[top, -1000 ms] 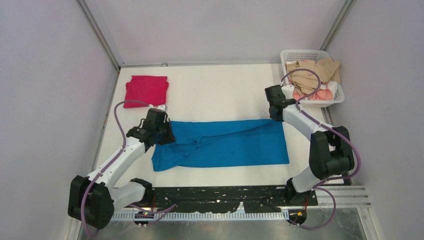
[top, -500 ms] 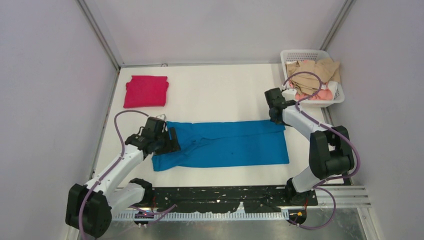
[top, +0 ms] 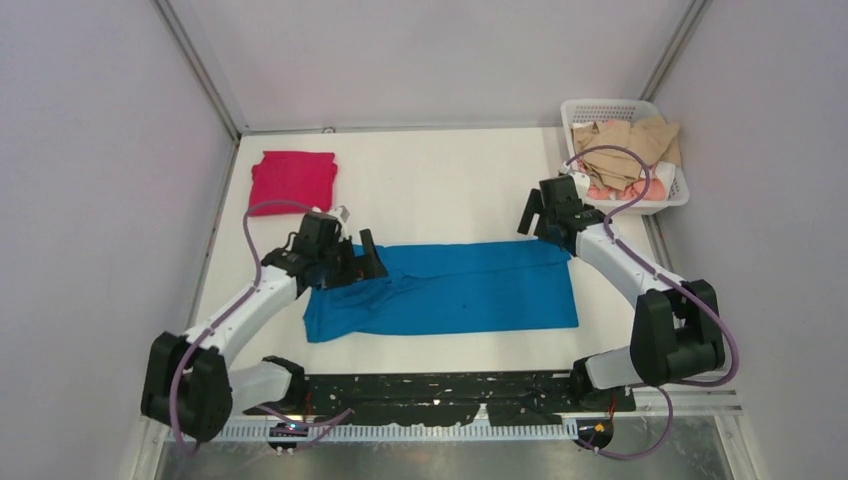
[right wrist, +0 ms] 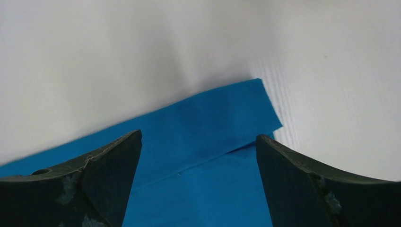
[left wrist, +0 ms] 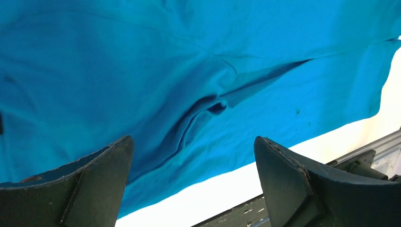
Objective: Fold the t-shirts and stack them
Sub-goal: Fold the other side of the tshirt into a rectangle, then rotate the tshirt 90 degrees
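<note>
Jaws newly apart; clothes (top: pixel 630 148) in basket (top: pixel 610 104)

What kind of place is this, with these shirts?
Likely a robot lab test booth, not a home: plain panels wall in a white table, with a laundry basket and a blue t-shirt laid out.

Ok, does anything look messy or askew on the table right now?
Yes: the blue t-shirt, folded into a long strip, is rumpled at its left end, with a raised pucker and an uneven lower corner. The folded magenta-red t-shirt lies neat.
</note>
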Controlling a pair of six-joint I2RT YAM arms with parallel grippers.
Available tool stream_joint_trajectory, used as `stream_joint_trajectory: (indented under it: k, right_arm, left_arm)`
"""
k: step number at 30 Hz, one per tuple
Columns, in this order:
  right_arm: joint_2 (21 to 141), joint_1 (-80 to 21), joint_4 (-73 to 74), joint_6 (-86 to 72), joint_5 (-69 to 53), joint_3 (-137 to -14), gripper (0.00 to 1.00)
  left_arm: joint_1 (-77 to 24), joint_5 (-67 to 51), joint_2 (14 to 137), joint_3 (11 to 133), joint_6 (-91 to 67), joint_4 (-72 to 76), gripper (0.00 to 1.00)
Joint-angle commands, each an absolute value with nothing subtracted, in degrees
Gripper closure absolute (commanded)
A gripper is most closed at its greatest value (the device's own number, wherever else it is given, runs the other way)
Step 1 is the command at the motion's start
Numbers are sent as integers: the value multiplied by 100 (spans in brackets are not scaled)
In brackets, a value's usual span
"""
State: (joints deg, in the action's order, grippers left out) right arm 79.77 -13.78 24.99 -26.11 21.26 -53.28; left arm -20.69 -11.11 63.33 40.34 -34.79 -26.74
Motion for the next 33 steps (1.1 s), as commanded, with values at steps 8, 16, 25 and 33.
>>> stream_joint_trajectory:
  k: [8,16,25,33]
  right_arm:
    - [8983,-1406,1515,-2643,774,-5403,5]
    - [9058,-1408,1342,-2607,808,-5340,5]
    - [9152,-1414,1084,-2604,505,-5413,5]
    - [9152,-1420,928,-2584,375,-5241,5]
  left_arm:
    - [-2914,-1729,7244,3925,-3615,-2259,1]
    - [-3251,-912,5776,2980,-3777,-2863,1]
    - [-3247,64,5940,3856,-3866,-2977,1]
    - [-3242,-54,6927,4265,-3998,-2791,1]
